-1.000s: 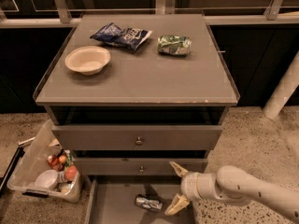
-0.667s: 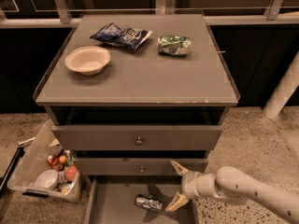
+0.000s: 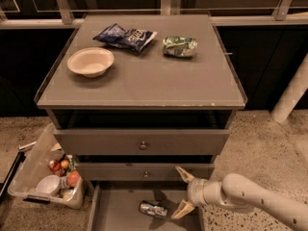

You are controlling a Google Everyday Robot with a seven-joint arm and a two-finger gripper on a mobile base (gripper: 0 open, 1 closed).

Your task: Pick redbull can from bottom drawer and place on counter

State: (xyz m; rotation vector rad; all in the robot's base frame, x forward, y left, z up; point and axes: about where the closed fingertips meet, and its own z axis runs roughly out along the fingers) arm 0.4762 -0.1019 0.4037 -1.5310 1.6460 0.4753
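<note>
The redbull can [image 3: 153,209] lies on its side on the grey floor of the open bottom drawer [image 3: 118,211], near the middle. My gripper [image 3: 182,191] hangs over the drawer's right part, just right of the can and slightly above it. Its two pale fingers are spread wide, one up by the middle drawer front, one down beside the can, and they hold nothing. The counter [image 3: 144,81] is the grey cabinet top above.
On the counter sit a cream bowl [image 3: 90,61], a blue chip bag [image 3: 125,35] and a green snack bag [image 3: 179,46]. Two knobbed drawers [image 3: 142,142] are shut above the open one. A clear bin [image 3: 45,179] of items stands on the floor at the left.
The gripper has shifted slightly down; its fingers stay spread. The can has not moved.
</note>
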